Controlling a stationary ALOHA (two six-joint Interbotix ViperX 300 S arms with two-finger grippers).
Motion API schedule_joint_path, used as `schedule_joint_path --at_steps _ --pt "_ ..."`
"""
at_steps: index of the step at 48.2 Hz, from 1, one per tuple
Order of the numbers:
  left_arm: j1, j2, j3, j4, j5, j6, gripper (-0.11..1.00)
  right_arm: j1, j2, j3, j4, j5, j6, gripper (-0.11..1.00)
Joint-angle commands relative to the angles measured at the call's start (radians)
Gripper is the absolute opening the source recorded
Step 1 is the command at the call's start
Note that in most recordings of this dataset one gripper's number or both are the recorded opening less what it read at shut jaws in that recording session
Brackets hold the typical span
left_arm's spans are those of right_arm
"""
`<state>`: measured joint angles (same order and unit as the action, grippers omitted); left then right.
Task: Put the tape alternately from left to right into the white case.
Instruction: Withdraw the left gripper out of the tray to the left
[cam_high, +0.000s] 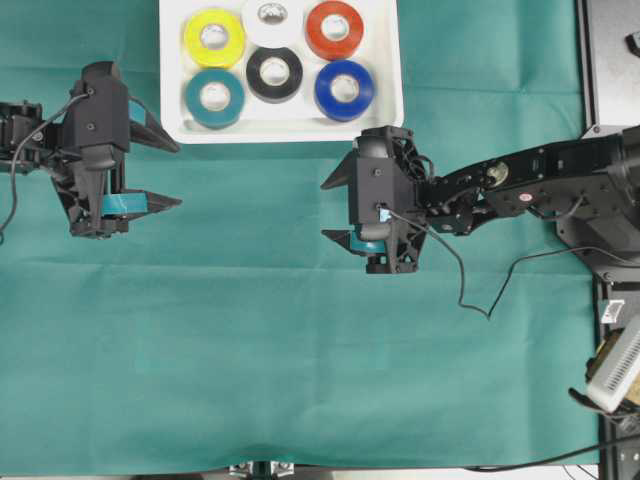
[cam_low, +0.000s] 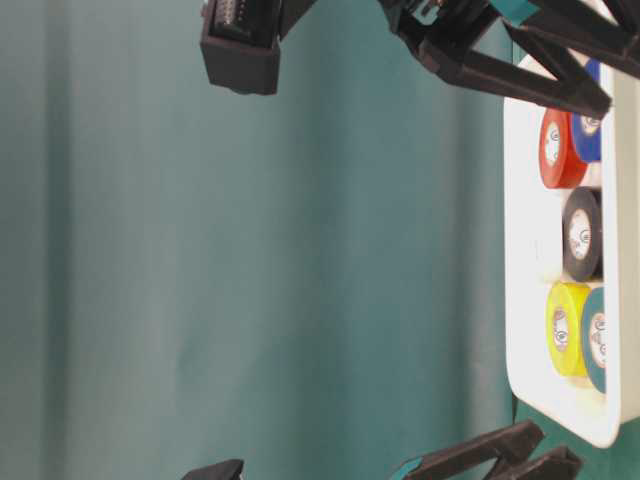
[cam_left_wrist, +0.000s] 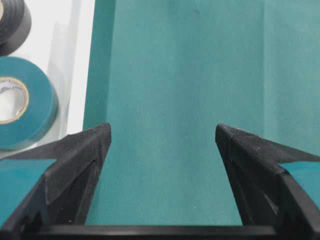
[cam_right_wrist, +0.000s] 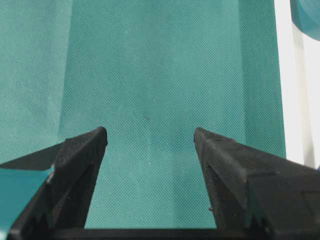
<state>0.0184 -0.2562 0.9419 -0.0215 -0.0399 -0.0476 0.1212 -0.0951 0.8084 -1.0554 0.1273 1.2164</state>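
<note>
Case: the white case (cam_high: 172, 112) sits at the top centre of the overhead view, on the green cloth (cam_high: 300, 370).
Tape: all six rolls lie flat inside it. Yellow roll (cam_high: 214, 37), white roll (cam_high: 272, 18) and red roll (cam_high: 335, 29) are along the top; teal roll (cam_high: 214, 97), black roll (cam_high: 275, 74) and blue roll (cam_high: 344, 90) are below them.
Task state: I judge the filling done, since no roll is on the cloth.
My left gripper (cam_high: 165, 173): spread wide and empty, at the left of the frame, just left of and below the case's lower left corner.
My right gripper (cam_high: 333, 210): spread wide and empty, centre right, just below the case's lower right corner.
Key relation: the case lies up-frame from both grippers; the teal roll is nearest my left, the blue roll nearest my right.
Coming move: probably only backing away.
</note>
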Motion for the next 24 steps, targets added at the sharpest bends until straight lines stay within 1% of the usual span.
schedule_joint_path --at_steps 1,14,24 --pt "-0.005 -0.02 -0.006 -0.002 -0.009 0.002 0.83 0.002 -0.032 -0.025 -0.002 -0.003 0.0 0.78" --pt "-0.005 -0.029 -0.005 -0.002 -0.009 0.003 0.83 0.002 -0.051 -0.021 -0.002 0.002 0.0 0.78" --pt "-0.005 -0.087 0.028 -0.002 -0.009 0.002 0.83 0.002 -0.095 -0.011 -0.002 0.032 0.0 0.78"
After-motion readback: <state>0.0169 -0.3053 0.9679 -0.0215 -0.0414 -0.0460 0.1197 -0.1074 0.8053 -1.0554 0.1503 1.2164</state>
